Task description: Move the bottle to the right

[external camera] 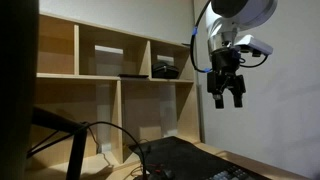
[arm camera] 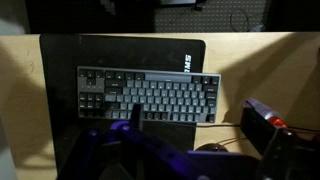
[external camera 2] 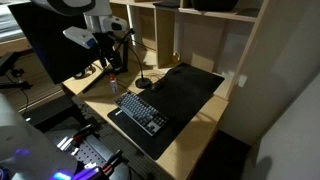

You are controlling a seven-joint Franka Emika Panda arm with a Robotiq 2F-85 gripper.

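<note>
In the wrist view, a grey keyboard (arm camera: 148,95) mostly on a black mat (arm camera: 125,52), with white lettering near one mat corner. Under both, a pale wooden desk (arm camera: 255,60), a small bottle and cables beside the mat. In an exterior view, a wooden shelf (external camera: 110,65) of open compartments against a white wall (external camera: 285,120). A black box (external camera: 166,70) and a flat dark item (external camera: 133,75) in adjoining upper compartments. Black cables (external camera: 105,130) looping before the lower compartments. In an exterior view, a dark monitor (external camera 2: 50,45) at one end of the desk.
</note>
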